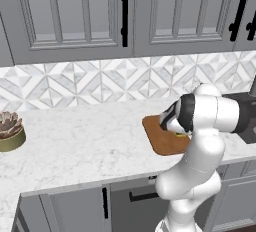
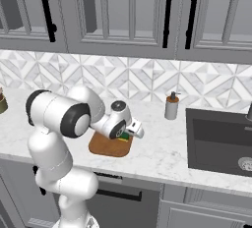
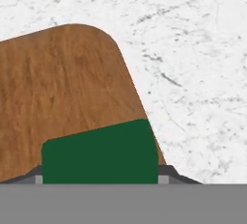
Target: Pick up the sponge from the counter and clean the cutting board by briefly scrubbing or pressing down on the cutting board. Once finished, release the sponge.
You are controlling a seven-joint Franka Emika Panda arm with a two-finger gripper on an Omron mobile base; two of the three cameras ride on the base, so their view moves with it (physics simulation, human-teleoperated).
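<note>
Sponge (image 3: pixel 100 151) sits between the two finger tips in the hand view, green face toward the camera, one tip at each short side; we read the jaws as pinching it. Beneath it we see the cutting board (image 3: pixel 62 92), the sponge lying over the board's edge near a rounded corner, with the marble counter (image 3: pixel 193 63) beyond.

Right base view adds what the hand view lacks: the gripper (image 2: pixel 129 132) held low over the board's far right part, and a sliver of green and yellow below it. Whether the sponge touches the wood, we cannot tell. In the left base view the forearm covers most of the hand; only a yellow speck shows at the board.

Farther along the counter: a soap dispenser (image 2: pixel 172 106) beside a dark sink (image 2: pixel 219 141) on the right, a potted succulent (image 1: pixel 10 131) far left. Behind run a patterned tile backsplash (image 1: pixel 90 83) and grey wall cabinets (image 2: pixel 123 11).
</note>
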